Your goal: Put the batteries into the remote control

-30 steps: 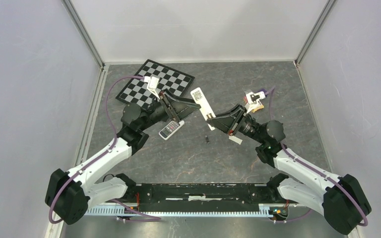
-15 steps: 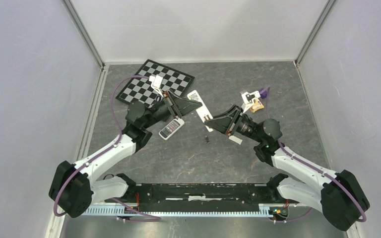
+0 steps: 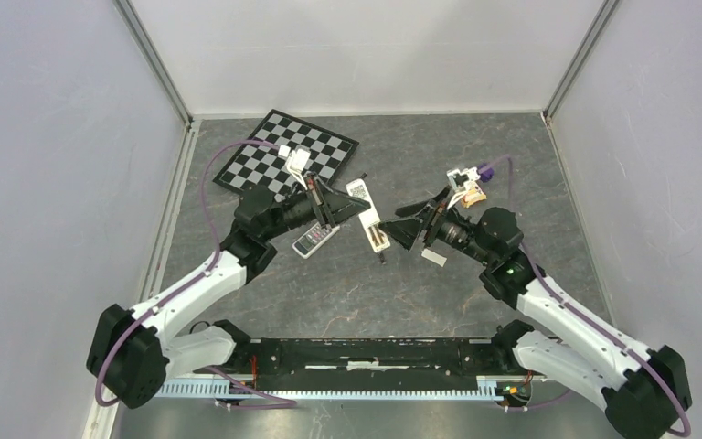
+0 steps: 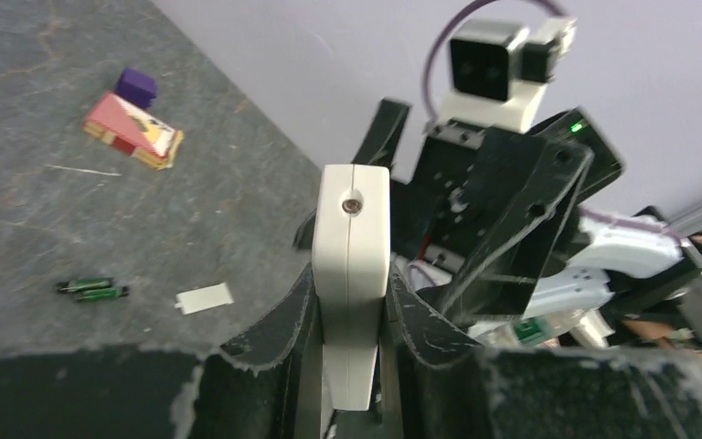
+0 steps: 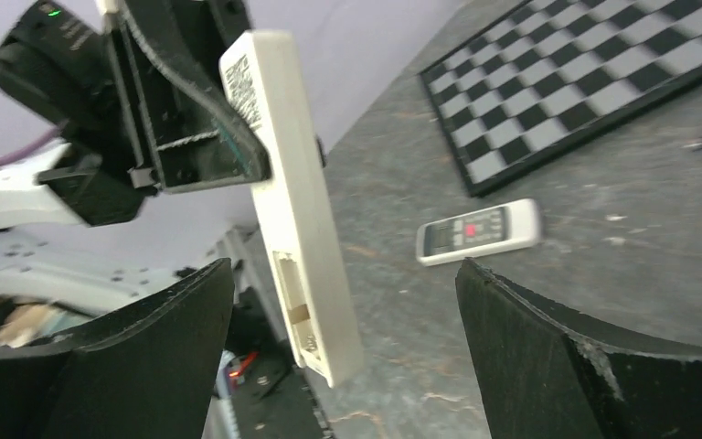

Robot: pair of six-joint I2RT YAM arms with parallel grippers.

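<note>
Left gripper (image 4: 352, 311) is clamped on the remote (image 4: 352, 229), which is held off the table (image 4: 55, 201). Right gripper (image 5: 343, 265) is spread wide with nothing held. Compartment (image 5: 294, 293) is seen open, apparently empty, so nothing is judged loaded yet. Batteries (image 4: 91, 289) are seen lying on the table, apart from both grippers.

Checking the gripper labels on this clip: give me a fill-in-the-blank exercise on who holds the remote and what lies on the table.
1. The white remote is clamped by the ____ gripper.
2. The right gripper stands ____, jaws spread wide on either side of that remote.
3. The two batteries lying on the table have ____ wrap.

Missing words: left; open; green.
</note>
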